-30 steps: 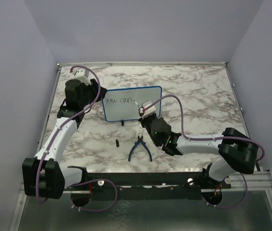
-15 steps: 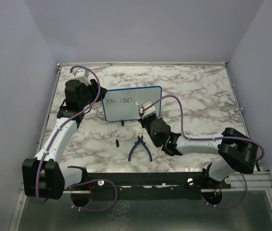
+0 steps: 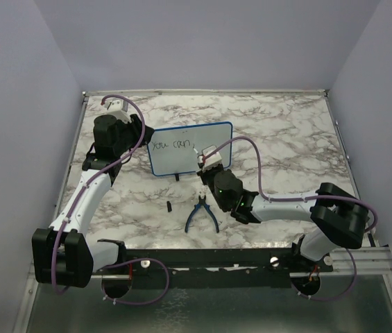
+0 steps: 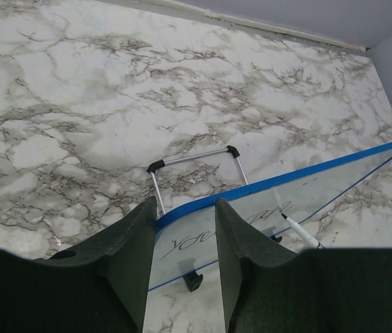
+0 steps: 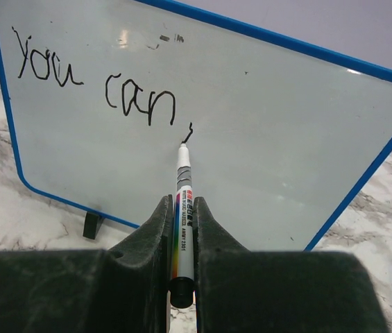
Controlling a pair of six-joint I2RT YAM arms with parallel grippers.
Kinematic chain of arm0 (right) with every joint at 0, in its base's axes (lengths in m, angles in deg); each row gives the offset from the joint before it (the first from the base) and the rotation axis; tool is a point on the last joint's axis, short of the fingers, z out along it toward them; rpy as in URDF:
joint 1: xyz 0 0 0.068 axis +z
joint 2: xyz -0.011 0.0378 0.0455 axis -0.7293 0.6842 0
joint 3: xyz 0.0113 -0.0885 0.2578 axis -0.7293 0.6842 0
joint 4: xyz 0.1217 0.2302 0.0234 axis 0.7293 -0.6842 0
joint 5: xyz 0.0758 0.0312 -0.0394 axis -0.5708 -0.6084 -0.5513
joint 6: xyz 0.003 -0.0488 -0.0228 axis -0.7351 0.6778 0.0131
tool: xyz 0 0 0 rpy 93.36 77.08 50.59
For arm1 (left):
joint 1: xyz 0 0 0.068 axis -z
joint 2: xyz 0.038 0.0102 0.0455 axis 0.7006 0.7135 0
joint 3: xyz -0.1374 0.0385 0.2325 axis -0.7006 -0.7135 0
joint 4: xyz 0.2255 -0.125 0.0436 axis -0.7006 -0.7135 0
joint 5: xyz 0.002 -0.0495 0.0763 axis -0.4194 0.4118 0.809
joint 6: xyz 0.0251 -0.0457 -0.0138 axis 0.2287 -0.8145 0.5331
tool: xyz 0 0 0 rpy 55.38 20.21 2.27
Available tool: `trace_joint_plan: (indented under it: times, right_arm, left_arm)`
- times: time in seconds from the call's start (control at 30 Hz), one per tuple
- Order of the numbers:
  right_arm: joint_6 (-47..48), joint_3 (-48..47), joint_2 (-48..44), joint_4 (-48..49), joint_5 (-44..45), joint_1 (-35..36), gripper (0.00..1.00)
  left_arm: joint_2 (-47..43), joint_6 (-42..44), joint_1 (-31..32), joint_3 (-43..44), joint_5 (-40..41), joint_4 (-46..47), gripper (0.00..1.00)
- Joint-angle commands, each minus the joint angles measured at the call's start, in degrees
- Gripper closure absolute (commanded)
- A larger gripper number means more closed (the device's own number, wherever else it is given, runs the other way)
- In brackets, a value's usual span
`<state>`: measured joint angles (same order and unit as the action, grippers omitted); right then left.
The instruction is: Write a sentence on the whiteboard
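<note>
The whiteboard [image 3: 190,148] stands upright on the marble table, blue-framed, on small black feet. The sentence [image 5: 95,87] reads "you can," in black. My right gripper [image 5: 182,202] is shut on a white marker [image 5: 183,182]. The marker's tip touches the board just under a small comma mark after "can". My left gripper [image 4: 186,205] is open and straddles the board's upper left corner [image 4: 182,211]. In the top view the left gripper [image 3: 140,139] is at the board's left edge and the right gripper [image 3: 203,159] is in front of its middle.
Blue-handled pliers [image 3: 201,214] lie on the table in front of the board, beside my right arm. A small black cap [image 3: 170,206] lies to their left. The board's wire stand [image 4: 196,156] props it from behind. Walls enclose the table on three sides.
My right gripper has moved only very slightly with the marker. A small comma mark now follows "can". The left arm and the board have not moved.
</note>
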<state>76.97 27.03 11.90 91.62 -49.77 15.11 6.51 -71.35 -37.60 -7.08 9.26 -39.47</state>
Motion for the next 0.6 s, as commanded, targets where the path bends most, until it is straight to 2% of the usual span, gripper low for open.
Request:
trace_joint_plan:
  times: [0.0, 0.2, 0.37, 0.57]
  right_arm:
    - [-0.3, -0.6, -0.2, 0.8, -1.9, 0.1, 0.99]
    - [-0.5, 3.0, -5.8, 2.1, -5.7, 0.4, 0.99]
    - [-0.8, 2.7, -6.7, 1.3, 0.4, 0.5, 0.99]
    - [1.2, 1.8, -4.6, 3.3, 2.5, 0.4, 0.99]
  left_arm:
    - [-1.3, 0.5, 0.2, -0.8, -1.4, -1.0, 0.60]
    - [-1.2, 0.5, 0.2, -0.8, -1.3, -1.0, 0.60]
    - [-1.1, 0.4, 0.2, -0.8, -1.4, -1.0, 0.60]
    - [-0.9, 0.4, 0.2, -0.8, -1.5, -1.0, 0.60]
